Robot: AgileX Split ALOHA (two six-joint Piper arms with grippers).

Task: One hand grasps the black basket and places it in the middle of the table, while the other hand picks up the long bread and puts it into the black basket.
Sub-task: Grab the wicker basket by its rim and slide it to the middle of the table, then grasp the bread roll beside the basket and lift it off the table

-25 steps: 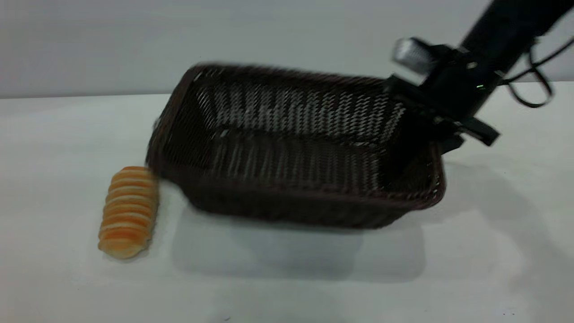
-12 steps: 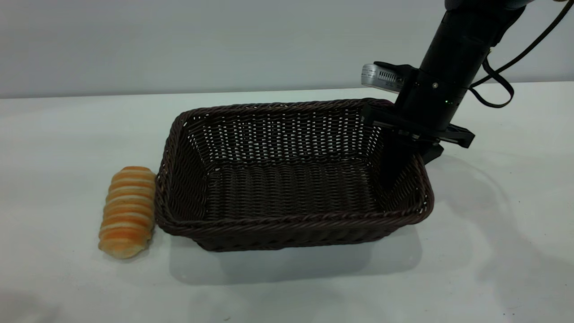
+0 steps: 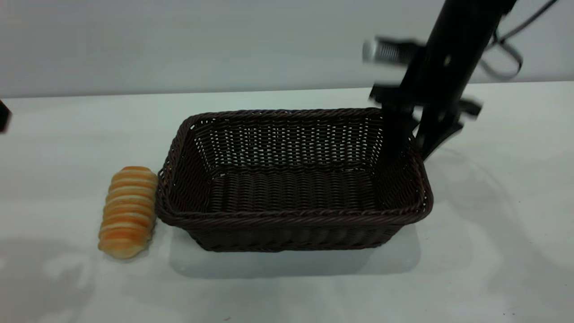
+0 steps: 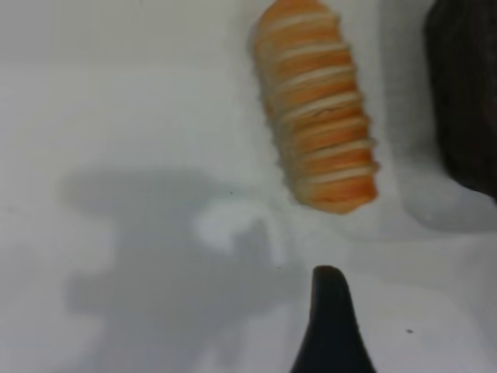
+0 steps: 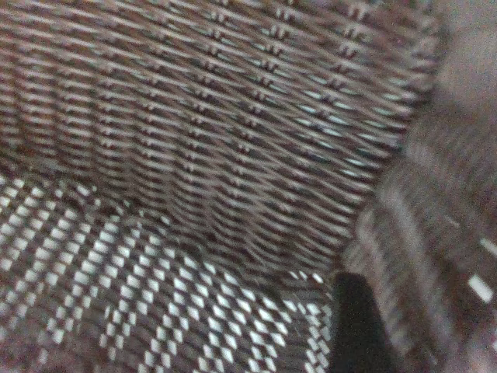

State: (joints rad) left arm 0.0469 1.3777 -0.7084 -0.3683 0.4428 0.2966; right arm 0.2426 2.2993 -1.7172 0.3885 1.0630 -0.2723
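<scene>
A: The basket [image 3: 291, 179] has dropped flat onto the table [image 3: 493, 224] since a second ago, when it hung tilted; the right gripper [image 3: 415, 134] straddles the right end wall, fingers apart and no longer clamping.

B: And the bread [image 3: 128, 211]?

A: It lies on the table just beside the basket's left end; whether they touch I cannot tell.

B: The left gripper [image 4: 330, 311]?

A: One dark fingertip shows near the bread, above the table; those fingers are spread.
</scene>
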